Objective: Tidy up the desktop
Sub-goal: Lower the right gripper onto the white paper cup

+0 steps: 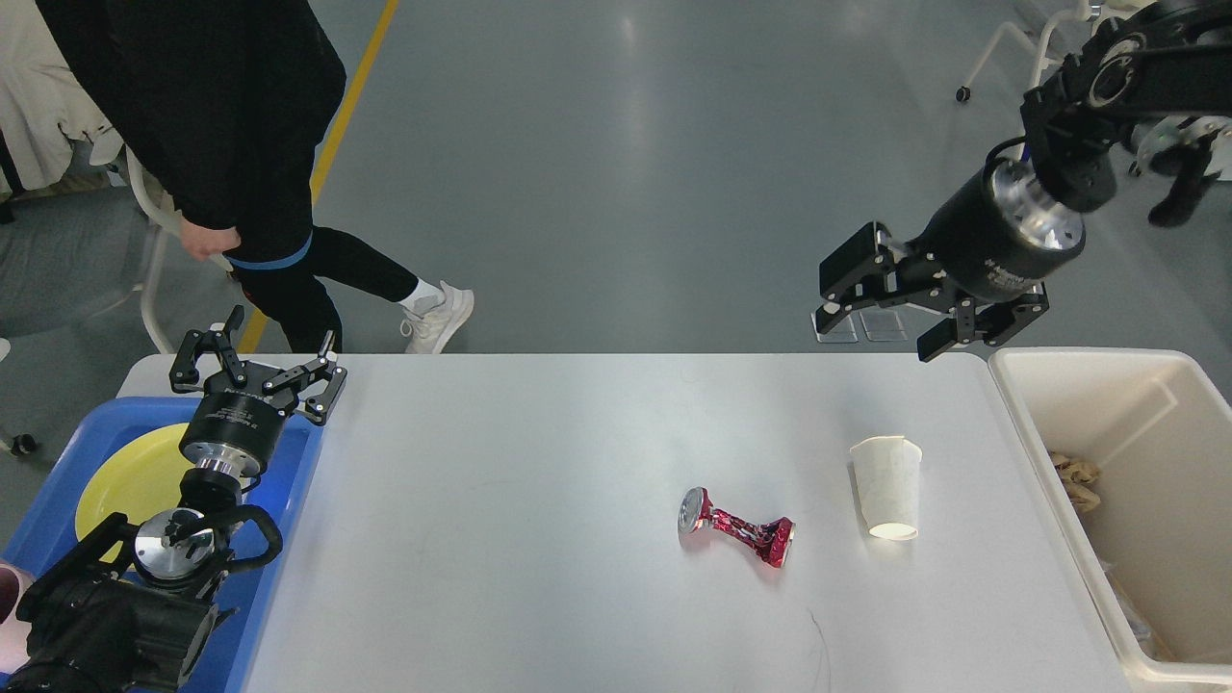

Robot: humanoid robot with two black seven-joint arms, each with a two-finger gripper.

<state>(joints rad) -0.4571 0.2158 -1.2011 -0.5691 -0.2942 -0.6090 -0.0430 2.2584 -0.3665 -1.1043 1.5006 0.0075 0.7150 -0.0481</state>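
The right tool (881,313) is held open and empty above the counter (539,500), beyond the tipped cup (886,486). The cup is best straddled across its sides, then carried to the bin (1155,385).

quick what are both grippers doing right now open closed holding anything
Left gripper: open, holding nothing, above the blue tray.
Right gripper: open, holding nothing, raised near the desktop.

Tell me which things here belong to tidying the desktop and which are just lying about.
Part of the job:
desktop
crushed red can
paper cup
cream bin
right pincer, open

Just there:
blue tray
yellow plate
left pincer, open
person
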